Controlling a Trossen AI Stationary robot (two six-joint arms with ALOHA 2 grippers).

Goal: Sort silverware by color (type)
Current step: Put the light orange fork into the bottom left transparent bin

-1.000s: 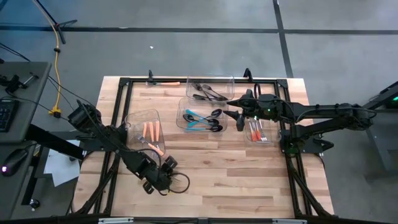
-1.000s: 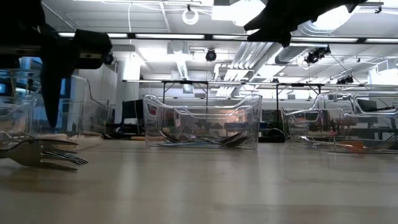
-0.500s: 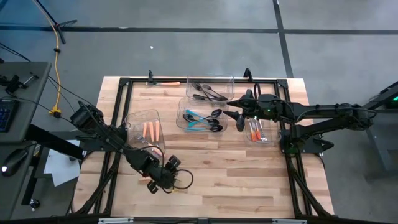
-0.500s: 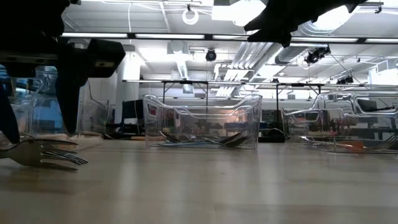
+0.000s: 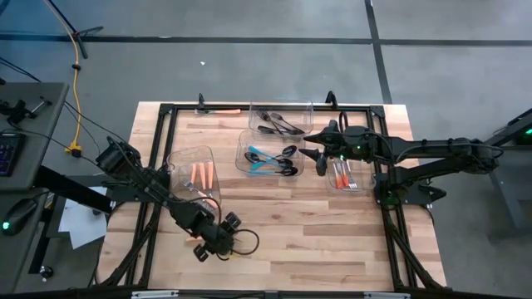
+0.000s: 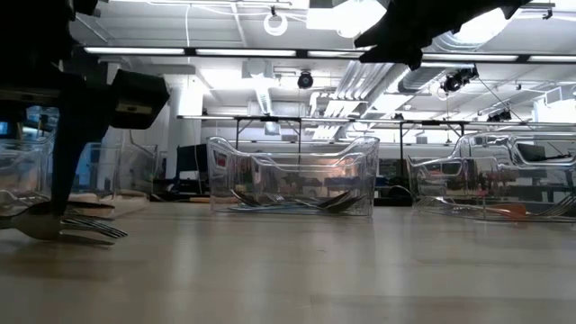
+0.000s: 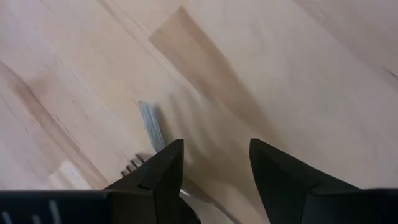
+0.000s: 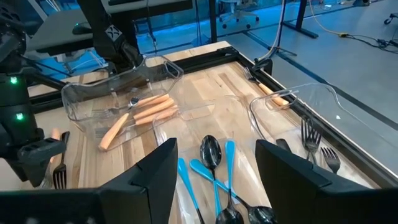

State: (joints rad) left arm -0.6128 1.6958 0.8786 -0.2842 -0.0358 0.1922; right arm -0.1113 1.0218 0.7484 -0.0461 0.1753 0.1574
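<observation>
My left gripper is spread, lowered over a fork lying on the wooden surface beside the bin of orange-handled pieces. My right gripper, also spread, hangs above the bin of teal-handled spoons.

no readable text, no labels, no brands, no numbers

Orange-handled pieces lying flat in the left bin; teal-handled spoons crossed over one another in the middle bin; black forks in the far bin; orange-handled forks in the right bin; loose fork flat on wood.
</observation>
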